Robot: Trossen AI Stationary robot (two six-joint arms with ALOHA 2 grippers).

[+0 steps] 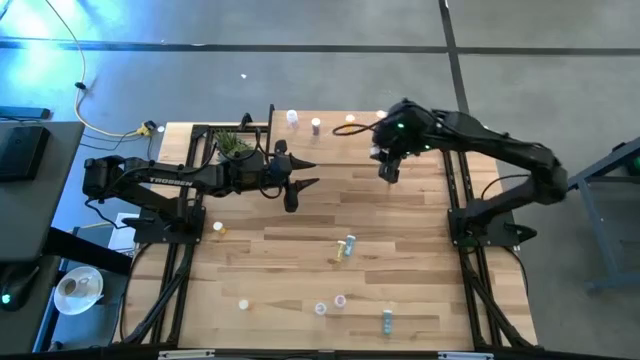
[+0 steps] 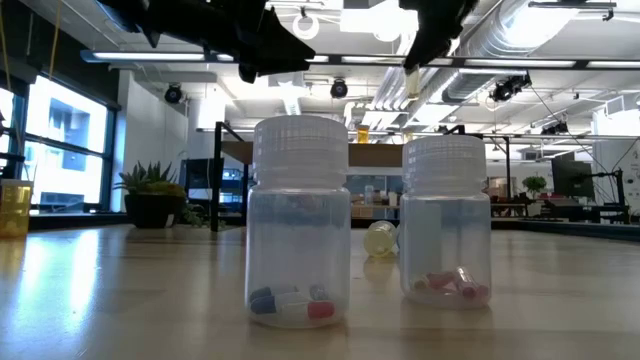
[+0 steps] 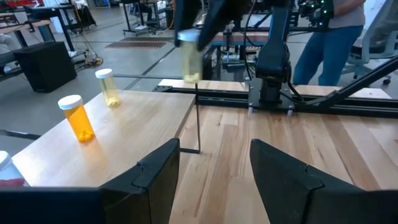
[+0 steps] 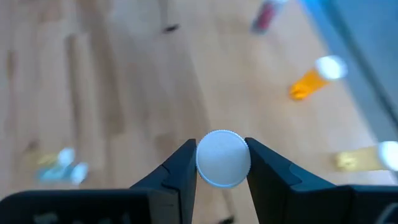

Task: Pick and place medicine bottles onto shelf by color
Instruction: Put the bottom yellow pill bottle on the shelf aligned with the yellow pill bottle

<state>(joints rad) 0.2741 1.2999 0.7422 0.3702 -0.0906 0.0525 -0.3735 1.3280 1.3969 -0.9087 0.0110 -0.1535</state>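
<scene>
My right gripper (image 1: pixel 387 173) is shut on a pale yellow bottle with a white cap (image 3: pixel 188 59), held in the air just off the shelf's right end. The light-wood shelf (image 3: pixel 143 112) stands at the table's far side; an orange bottle (image 3: pixel 78 118) and a yellow one (image 3: pixel 107 87) stand upright on it. My left gripper (image 1: pixel 312 173) is open and empty in front of the shelf, pointing toward the right arm. Other bottles stand or lie on the near half of the table, among them a teal one (image 1: pixel 346 246). My right gripper pinches the bottle's round white cap (image 4: pixel 223 158) between its two fingers, one on each side. The fingers come from above, pointing down. The bottle hangs upright below them (image 3: pixel 189 65), lifted clear of table and shelf.
A small green plant (image 1: pixel 232 145) stands at the shelf's left end. Two clear bottles with capsules (image 2: pixel 298 220) (image 2: pixel 447 220) stand near the table's near edge, and a yellow one (image 2: pixel 380 238) lies behind them. A person (image 3: pixel 323 43) stands beyond the table's right side.
</scene>
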